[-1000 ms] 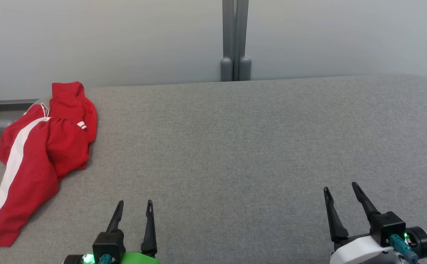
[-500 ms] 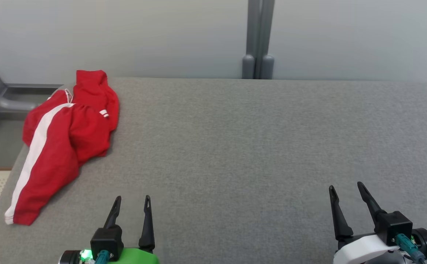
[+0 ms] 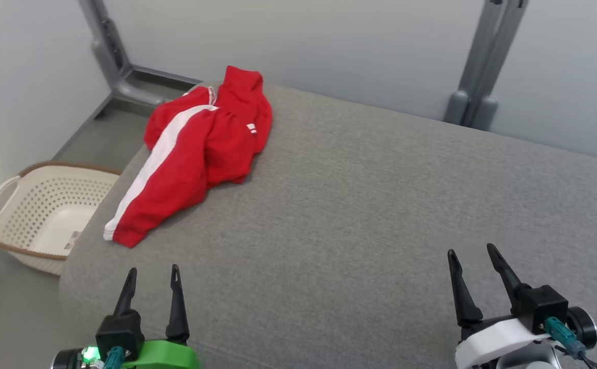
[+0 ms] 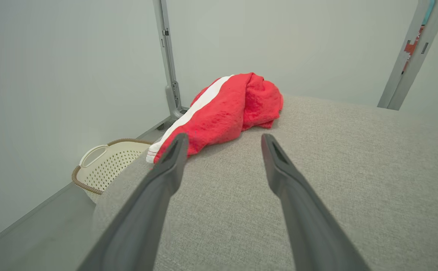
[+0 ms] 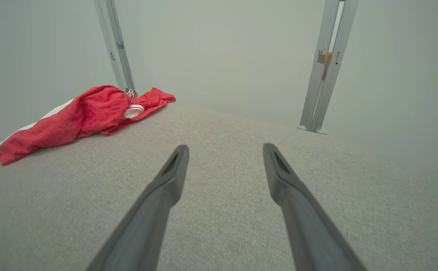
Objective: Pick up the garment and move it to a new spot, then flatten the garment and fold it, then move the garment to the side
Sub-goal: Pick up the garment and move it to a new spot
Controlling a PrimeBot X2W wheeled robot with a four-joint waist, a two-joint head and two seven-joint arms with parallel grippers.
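Head view: crumpled red fabric garment with a white side stripe at upper left of the frame, near the left edge of the grey padded table, long axis slanting from upper right to lower left; left gripper at lower left, nearer, jaws apart and empty, pointing up-frame below the garment's lower end; right gripper at lower right, well apart, likewise spread. Left wrist view: garment straight ahead, above centre, beyond the parted fingertips. Right wrist view: garment far off at middle left, so probably a left-arm reach.
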